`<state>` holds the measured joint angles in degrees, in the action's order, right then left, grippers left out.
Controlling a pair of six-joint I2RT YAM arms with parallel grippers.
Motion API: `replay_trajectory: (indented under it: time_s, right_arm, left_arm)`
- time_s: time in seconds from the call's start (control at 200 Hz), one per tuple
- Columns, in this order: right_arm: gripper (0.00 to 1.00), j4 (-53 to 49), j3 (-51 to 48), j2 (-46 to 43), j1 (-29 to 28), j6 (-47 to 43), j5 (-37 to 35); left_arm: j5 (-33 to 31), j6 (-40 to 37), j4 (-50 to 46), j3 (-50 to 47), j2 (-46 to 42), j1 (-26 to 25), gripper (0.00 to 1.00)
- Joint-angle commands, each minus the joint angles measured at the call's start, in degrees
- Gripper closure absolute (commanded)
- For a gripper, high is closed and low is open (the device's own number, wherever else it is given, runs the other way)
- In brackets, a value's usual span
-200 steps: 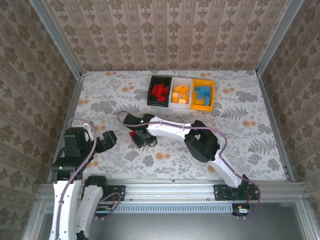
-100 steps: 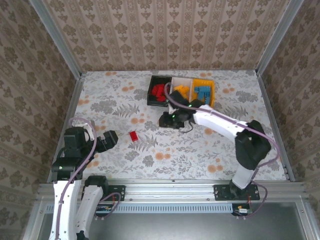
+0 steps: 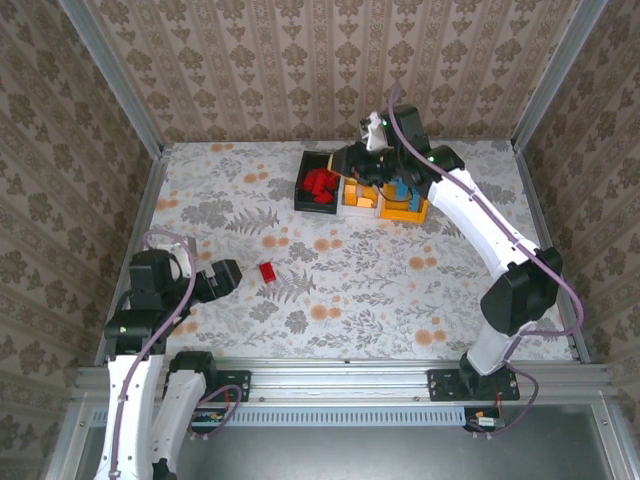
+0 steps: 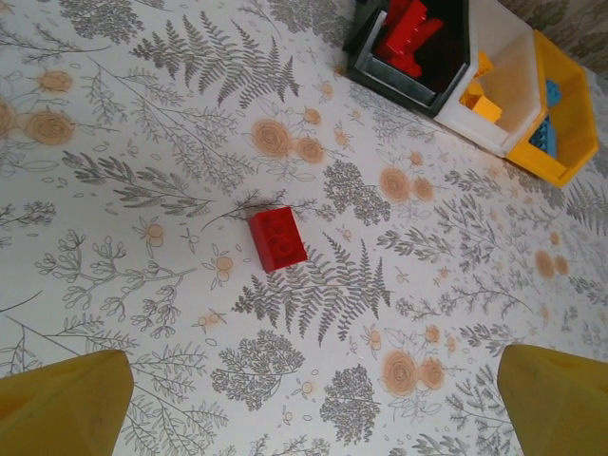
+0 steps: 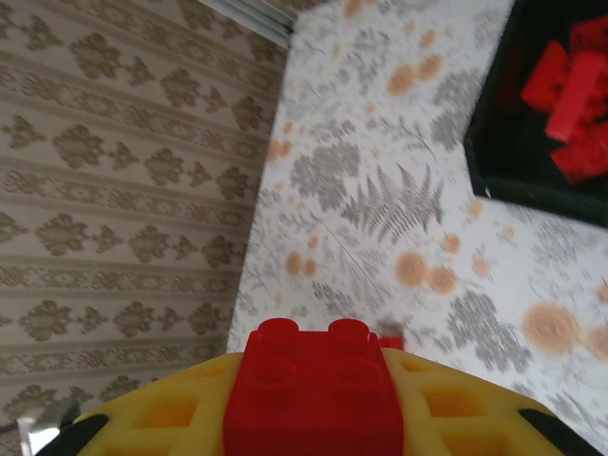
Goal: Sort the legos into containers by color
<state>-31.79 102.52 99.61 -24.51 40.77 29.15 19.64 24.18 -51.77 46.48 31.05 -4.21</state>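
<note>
My right gripper (image 3: pixel 347 163) hangs over the joined trays, by the black tray's (image 3: pixel 304 190) far right corner, shut on a red lego (image 5: pixel 313 394) between its yellow fingers (image 5: pixel 152 418). The black tray (image 5: pixel 508 142) holds several red legos (image 5: pixel 570 85). Orange legos (image 3: pixel 357 195) lie in the white tray (image 3: pixel 360 210), blue ones (image 3: pixel 405 188) in the yellow-orange tray (image 3: pixel 405 213). One loose red lego (image 3: pixel 267 272) lies on the table, also seen as the loose red lego (image 4: pixel 276 238) in the left wrist view. My left gripper (image 3: pixel 222 276) sits just left of it, open, its fingertips (image 4: pixel 66 404) wide apart.
The table has a floral cloth (image 3: pixel 380 280) and patterned walls on three sides. A metal rail (image 3: pixel 340 372) runs along the near edge. The right arm (image 3: pixel 480 225) stretches diagonally over the table's right half.
The right arm has swung from the loose lego at the table's left-middle up and back to the trays, carrying a red lego. The loose lego and left arm stayed put.
</note>
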Motion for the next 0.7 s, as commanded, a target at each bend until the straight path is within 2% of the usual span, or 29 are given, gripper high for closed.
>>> replay_trajectory:
  time_s: [0.0, 0.695]
  right_arm:
    - [0.67, -4.38, 6.16, 5.54, 0.16, -1.11, 1.63]
    - [0.68, -16.77, 47.66, 40.30, 0.08, -3.73, -7.18]
  left_arm:
    - [2.63, -1.47, 1.63, -0.95, 0.61, -0.40, 0.00]
    - [4.62, -1.86, 2.03, -1.19, 1.74, -0.97, 0.00]
